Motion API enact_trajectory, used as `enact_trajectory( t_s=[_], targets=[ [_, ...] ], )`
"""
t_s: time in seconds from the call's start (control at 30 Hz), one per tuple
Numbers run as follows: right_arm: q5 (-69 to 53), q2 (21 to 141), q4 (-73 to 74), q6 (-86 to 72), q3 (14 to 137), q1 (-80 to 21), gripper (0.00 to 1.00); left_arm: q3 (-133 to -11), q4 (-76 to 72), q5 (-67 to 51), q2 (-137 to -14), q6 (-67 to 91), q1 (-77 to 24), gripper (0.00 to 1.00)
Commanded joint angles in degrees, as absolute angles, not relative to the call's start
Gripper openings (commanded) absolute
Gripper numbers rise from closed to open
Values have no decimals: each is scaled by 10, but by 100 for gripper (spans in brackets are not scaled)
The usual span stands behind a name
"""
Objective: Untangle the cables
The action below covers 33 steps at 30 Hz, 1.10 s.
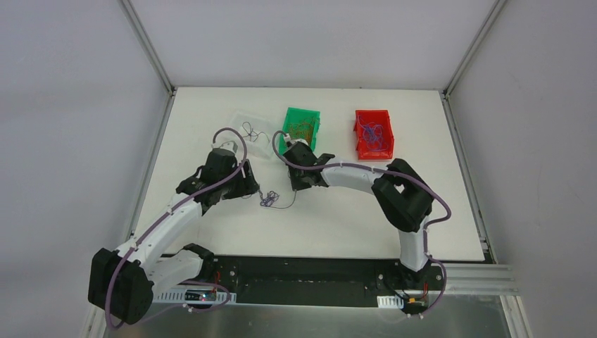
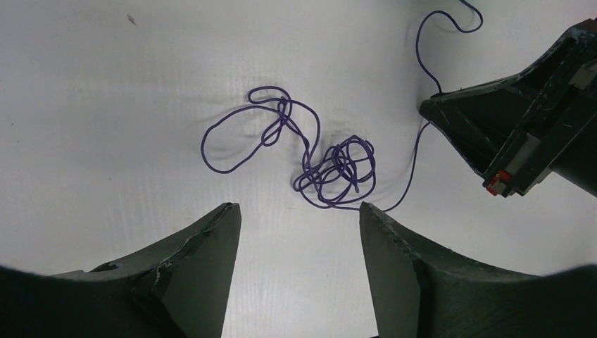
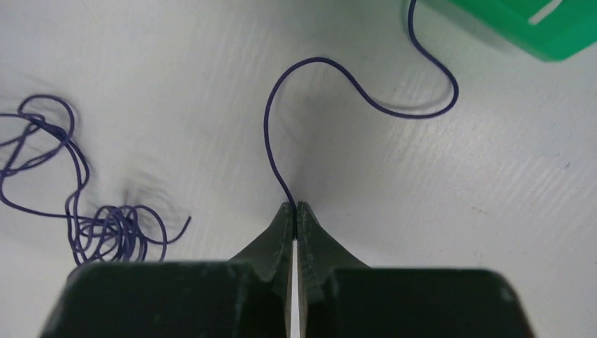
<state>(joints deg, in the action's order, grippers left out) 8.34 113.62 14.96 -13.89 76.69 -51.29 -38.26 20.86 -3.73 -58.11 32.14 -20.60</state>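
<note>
The cable [image 2: 335, 171] is hair-thin purple wire, a small scribbly knot with loose loops on the bench [image 2: 105, 105]; left gripper [image 2: 297, 208] jaws apart; right gripper [image 3: 293, 205] jaws clamped on its strand.

The purple cable [image 2: 338, 172] is one hair-thin wire lying slack and flat. Its densest part is a small knot of overlapping coils just ahead of the spread fingers of the left gripper [image 2: 299, 211], nearer that gripper's right finger. From the knot a wide, loose loop with a twisted kink runs forward and to the left. A single strand leaves the knot's near side and curves off to the right gripper [image 3: 294, 205], whose fingertips are pinched together on it. Beyond the pinch the wire rises ahead in an S-shaped bend.
</note>
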Motion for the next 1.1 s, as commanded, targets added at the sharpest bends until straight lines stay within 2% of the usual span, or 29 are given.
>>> enact_trajectory(
  t_s=[0.0, 0.17, 0.53, 0.63, 0.8, 0.97, 1.07],
  targets=[
    [85, 1074, 105, -150, 707, -512, 0, -417, 213, 35, -575, 270, -279, 64],
    [67, 1011, 46, -169, 639, -512, 0, -471, 212, 60, -657, 229, -353, 65],
    [54, 978, 15, -212, 608, -511, 0, -514, 214, 2, -804, 209, -361, 62],
    [55, 972, 14, -217, 601, -511, 0, -516, 214, 1, -820, 220, -361, 58],
    [54, 954, 9, -227, 577, -505, 0, -522, 213, -28, -854, 231, -361, 39],
    [57, 925, 17, -245, 544, -491, 0, -523, 214, -4, -870, 263, -360, 2],
    [66, 890, 28, -262, 505, -476, 0, -510, 212, 36, -845, 298, -359, 0]
  ],
)
